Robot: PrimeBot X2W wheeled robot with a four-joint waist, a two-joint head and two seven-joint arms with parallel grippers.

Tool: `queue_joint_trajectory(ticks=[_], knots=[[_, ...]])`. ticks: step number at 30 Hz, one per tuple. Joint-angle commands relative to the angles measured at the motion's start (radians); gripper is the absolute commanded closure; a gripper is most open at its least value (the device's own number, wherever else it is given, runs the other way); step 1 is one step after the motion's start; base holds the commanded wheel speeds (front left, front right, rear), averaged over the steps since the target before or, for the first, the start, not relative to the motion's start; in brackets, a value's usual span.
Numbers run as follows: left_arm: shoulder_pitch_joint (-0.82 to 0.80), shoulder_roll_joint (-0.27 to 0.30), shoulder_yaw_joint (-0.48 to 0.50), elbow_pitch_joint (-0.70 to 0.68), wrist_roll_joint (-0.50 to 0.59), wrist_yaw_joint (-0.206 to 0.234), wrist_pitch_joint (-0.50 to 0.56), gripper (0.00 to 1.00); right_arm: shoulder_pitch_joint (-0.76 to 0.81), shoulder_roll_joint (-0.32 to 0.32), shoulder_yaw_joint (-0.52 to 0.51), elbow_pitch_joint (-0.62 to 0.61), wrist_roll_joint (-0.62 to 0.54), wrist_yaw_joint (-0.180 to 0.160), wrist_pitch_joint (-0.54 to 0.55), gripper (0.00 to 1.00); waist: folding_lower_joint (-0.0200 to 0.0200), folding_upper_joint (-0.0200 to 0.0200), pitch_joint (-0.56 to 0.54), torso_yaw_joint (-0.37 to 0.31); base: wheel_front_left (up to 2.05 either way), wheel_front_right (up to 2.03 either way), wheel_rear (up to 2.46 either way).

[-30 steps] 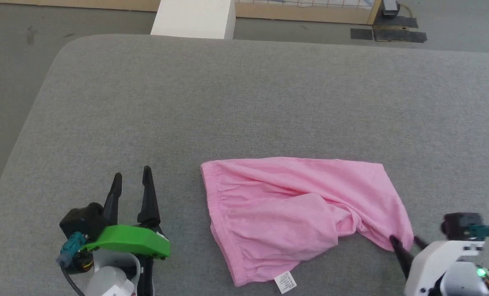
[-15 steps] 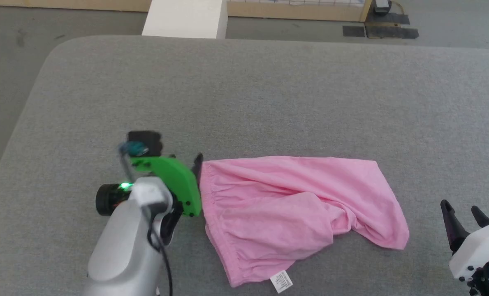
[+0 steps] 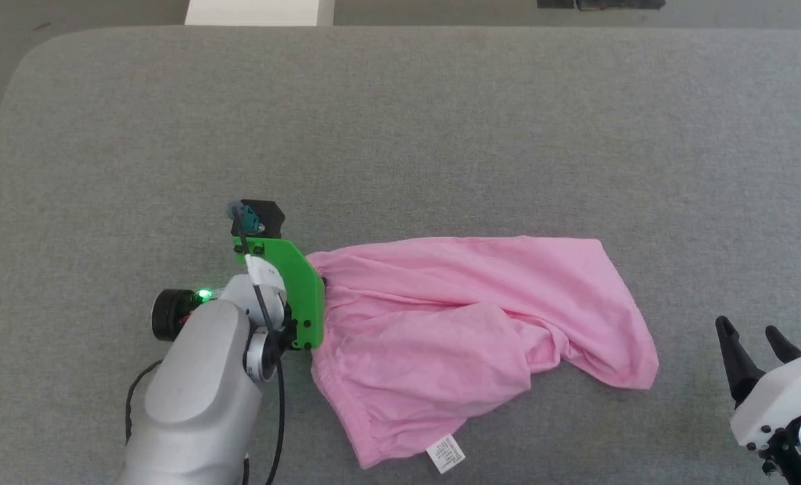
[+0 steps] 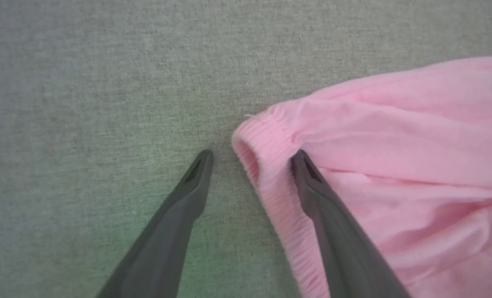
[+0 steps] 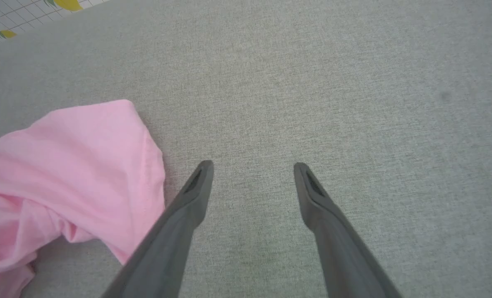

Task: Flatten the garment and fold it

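pink shorts [image 3: 454, 323] rumpled, no fold yet. my left pincer [image 4: 252, 154] open astride waistband [image 4: 266, 128] at their 9 o'clock; right pincer [image 5: 252, 165] open, empty, at 3 o'clock.

Bright, even, diffuse light covers the matte grey cloth surface [image 3: 440, 121]. The garment [image 3: 467, 316] casts only thin, soft shadows along its lower edge. The head view is sharp. The left wrist view is soft, its fingers [image 4: 175, 231] blurred, with a faint green tint between them. The right wrist view is crisper.
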Motion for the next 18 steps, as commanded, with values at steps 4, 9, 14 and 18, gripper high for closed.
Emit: queue_joint_trajectory(ticks=[4,9,14,18], knots=[[0.038,-0.021,0.009,0.038,-0.049,-0.034,-0.095,1.0,-0.028,0.001,0.012,-0.005,-0.009,-0.001,-0.004,0.0,0.0001,-0.0001,0.006,-0.004,0.0,0.0,0.0],[0.087,-0.033,0.066,-0.041,-0.103,-0.034,-0.247,1.0,-0.078,0.001,0.068,-0.037,-0.043,-0.001,0.023,0.0,0.0001,-0.0001,-0.001,0.004,0.0,0.0,0.0],[0.174,-0.045,0.095,-0.184,-0.149,-0.025,-0.338,1.0,-0.18,-0.024,0.153,-0.014,-0.083,-0.001,0.091,0.0,0.0001,-0.0001,0.004,0.024,0.0,0.0,0.0],[0.238,-0.052,0.087,-0.29,-0.168,-0.006,-0.354,1.0,-0.264,-0.075,0.229,0.076,-0.129,-0.001,0.166,0.0,0.0001,-0.0001,0.022,0.052,0.0,0.0,0.0]])
